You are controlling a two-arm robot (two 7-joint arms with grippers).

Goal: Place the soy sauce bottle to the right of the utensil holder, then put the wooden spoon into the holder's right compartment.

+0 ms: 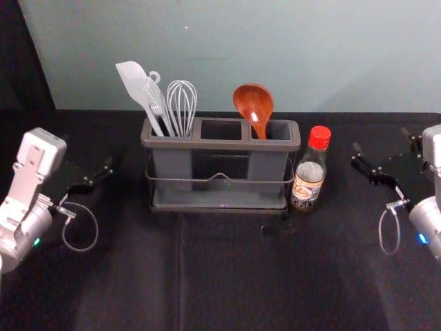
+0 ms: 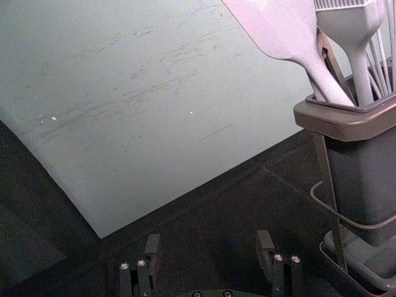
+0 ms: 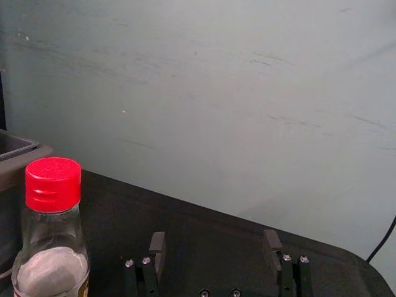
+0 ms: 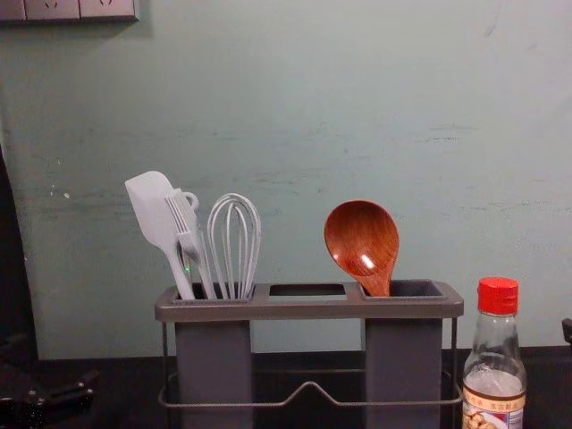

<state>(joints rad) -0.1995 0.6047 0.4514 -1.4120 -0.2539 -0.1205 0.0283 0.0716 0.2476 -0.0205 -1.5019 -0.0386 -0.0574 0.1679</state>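
Since the clear glass soy sauce bottle with a red cap (image 1: 308,176) stands upright just beside the right end of the grey utensil holder with a brown rim (image 4: 313,310), and the glossy reddish-brown wooden spoon (image 1: 253,103) leans bowl-up in the holder's right compartment (image 4: 402,357), both parts of the task look done to me. What probably remains is to leave things alone and keep the arms clear.

The black left gripper (image 2: 208,243) is off to the left of the holder, its jaws apart with nothing between them. The black right gripper (image 3: 215,240) is to the right of the holder, beyond the bottle, its jaws likewise apart and holding nothing.

The bottle seems the likeliest casualty. It is tall and narrow, so if the right arm swung inward towards the holder, a jaw could catch its neck and tip it over. Whether its side touches the holder I can't tell; that close, a bump to one could well shift the other.

The spoon's heavy-looking bowl rides high above the rim, so a knock there might twist it round or lever it out. At the holder's left end, the pale flat spatula (image 1: 138,86) and the wire whisk (image 1: 182,107) stick up too, and a careless lift of the left arm could snag them
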